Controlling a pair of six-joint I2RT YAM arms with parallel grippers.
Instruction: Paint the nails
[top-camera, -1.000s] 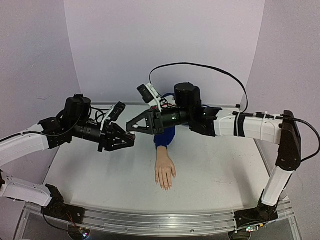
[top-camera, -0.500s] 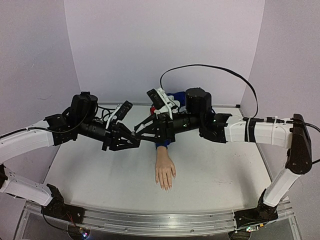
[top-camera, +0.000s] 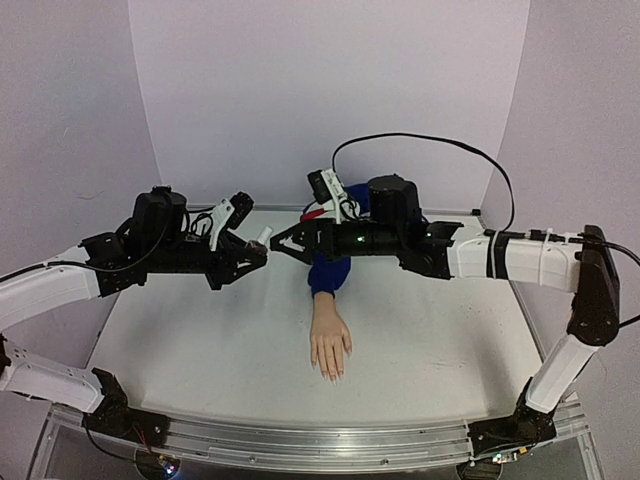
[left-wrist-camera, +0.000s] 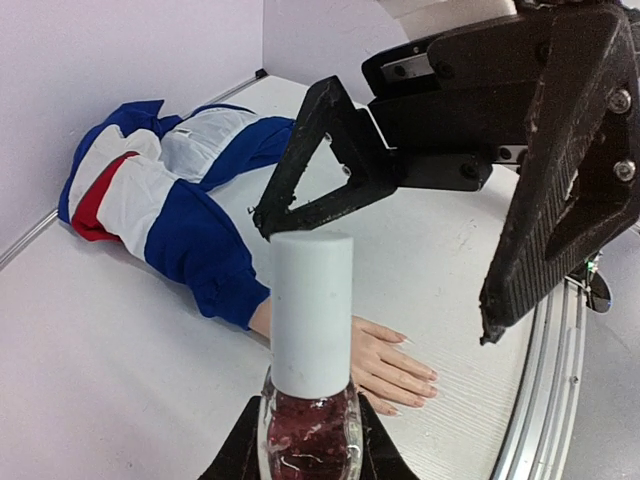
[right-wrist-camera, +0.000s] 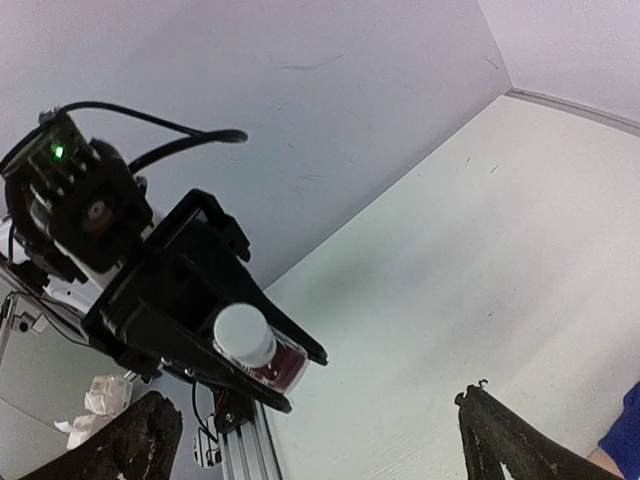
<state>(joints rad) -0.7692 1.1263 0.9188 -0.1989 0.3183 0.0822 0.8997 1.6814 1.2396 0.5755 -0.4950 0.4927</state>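
White table (top-camera: 200, 340) under lilac walls (top-camera: 330, 80); left tool (top-camera: 255, 252) tight around polish bottle (left-wrist-camera: 311, 340), right tool (top-camera: 283, 241) agape.

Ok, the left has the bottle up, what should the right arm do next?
Probably ease the open right gripper forward over the white cap and close on it. The left gripper holds the polish bottle with the cap on, and the right's fingers sit just short of it.
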